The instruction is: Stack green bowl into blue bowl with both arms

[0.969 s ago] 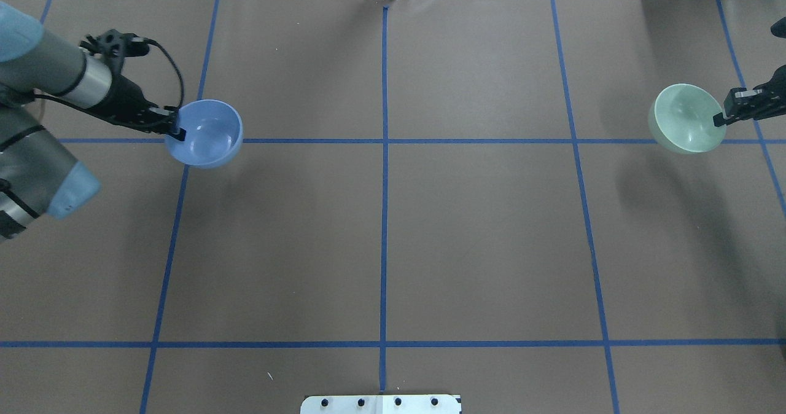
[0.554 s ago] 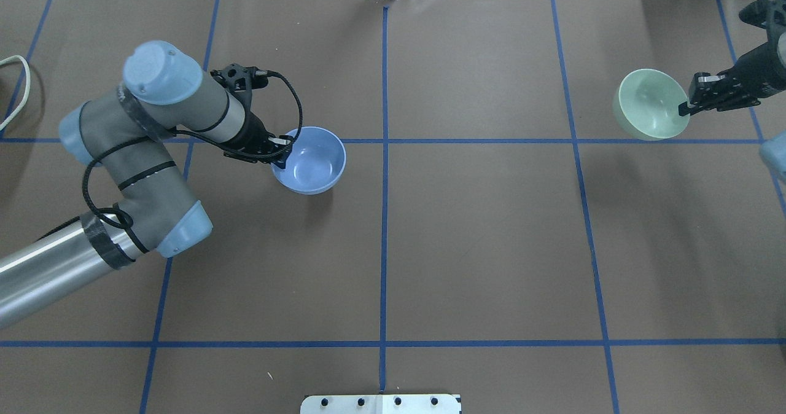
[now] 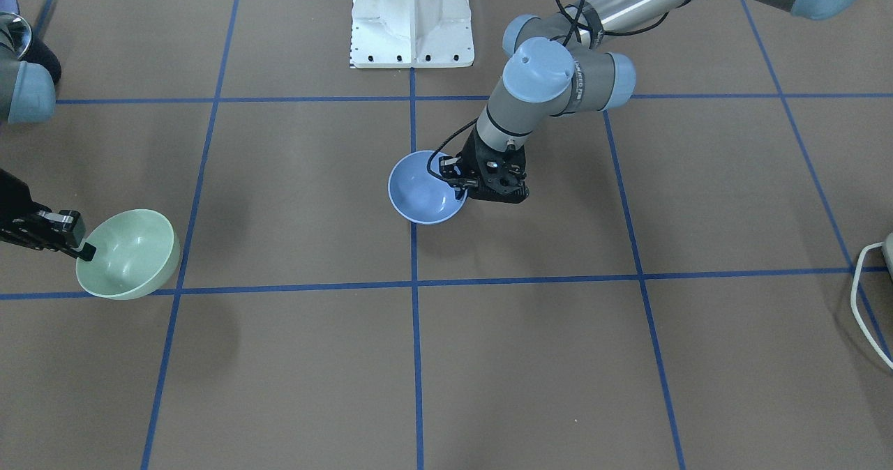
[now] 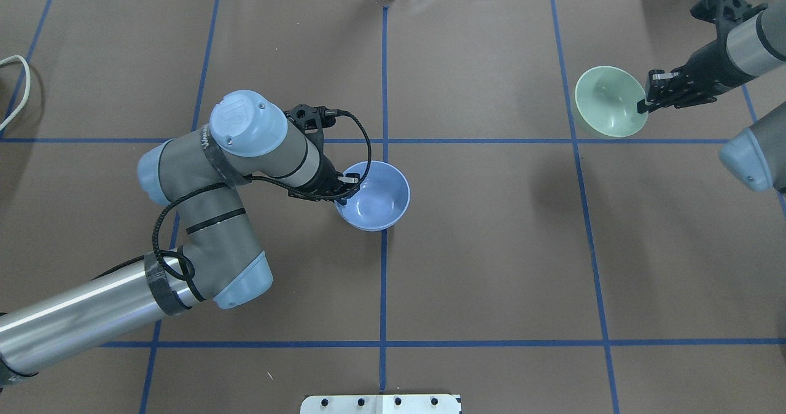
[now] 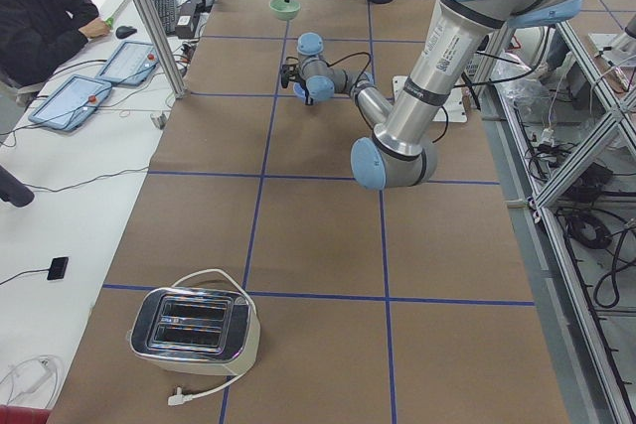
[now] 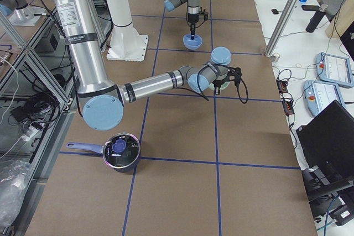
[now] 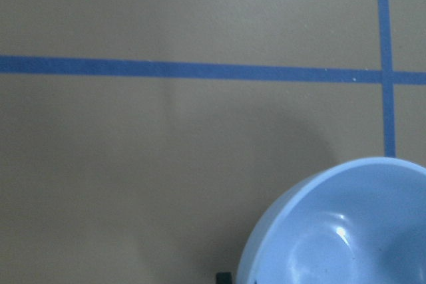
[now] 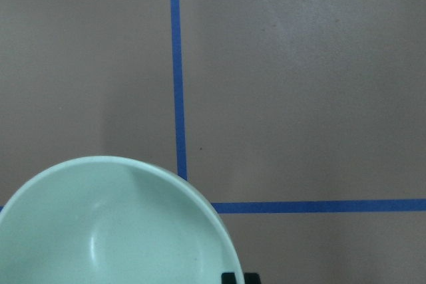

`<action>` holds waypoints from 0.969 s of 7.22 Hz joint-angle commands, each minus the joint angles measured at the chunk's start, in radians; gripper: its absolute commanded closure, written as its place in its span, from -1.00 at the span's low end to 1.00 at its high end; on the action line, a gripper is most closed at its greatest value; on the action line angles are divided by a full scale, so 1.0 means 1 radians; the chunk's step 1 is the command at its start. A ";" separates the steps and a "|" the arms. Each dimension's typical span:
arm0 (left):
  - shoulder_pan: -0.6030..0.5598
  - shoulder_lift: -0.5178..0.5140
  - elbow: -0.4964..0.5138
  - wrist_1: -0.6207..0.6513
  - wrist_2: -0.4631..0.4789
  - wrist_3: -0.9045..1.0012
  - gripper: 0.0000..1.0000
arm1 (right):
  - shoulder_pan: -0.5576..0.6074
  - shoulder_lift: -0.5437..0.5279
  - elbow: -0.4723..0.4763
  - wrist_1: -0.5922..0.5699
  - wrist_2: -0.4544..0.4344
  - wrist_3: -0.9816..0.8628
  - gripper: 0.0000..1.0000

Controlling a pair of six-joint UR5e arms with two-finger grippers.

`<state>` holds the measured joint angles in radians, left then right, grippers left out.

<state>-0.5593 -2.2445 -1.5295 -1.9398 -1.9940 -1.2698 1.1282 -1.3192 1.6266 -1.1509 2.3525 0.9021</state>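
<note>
The blue bowl (image 4: 374,196) is near the table's middle, held by its rim in my left gripper (image 4: 345,194), which is shut on it. It also shows in the front view (image 3: 424,195) and in the left wrist view (image 7: 346,231). The green bowl (image 4: 607,102) hangs above the table at the far right, tilted, its rim pinched by my right gripper (image 4: 645,104), which is shut on it. It shows in the front view (image 3: 129,252) and in the right wrist view (image 8: 113,227).
Brown paper with blue tape lines (image 4: 384,279) covers the table. The white pedestal (image 3: 411,20) stands at the robot's side. A toaster (image 5: 194,330) sits at the left end, a dark pot (image 6: 119,150) at the right end. A white cable (image 4: 15,88) lies at the far left.
My left arm has carried the blue bowl rightwards and nearer, from the left area to the centre line. My right arm has carried the green bowl leftwards and slightly away.
</note>
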 commanded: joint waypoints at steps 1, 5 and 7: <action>0.048 -0.037 0.012 0.042 0.050 -0.007 1.00 | -0.027 0.057 0.038 -0.073 -0.008 0.053 1.00; 0.056 -0.029 0.025 0.033 0.060 0.001 1.00 | -0.057 0.097 0.029 -0.090 -0.009 0.060 1.00; 0.056 -0.026 0.025 0.032 0.060 0.001 1.00 | -0.060 0.097 0.029 -0.090 -0.009 0.060 1.00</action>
<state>-0.5032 -2.2722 -1.5054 -1.9065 -1.9343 -1.2689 1.0696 -1.2235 1.6559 -1.2404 2.3441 0.9616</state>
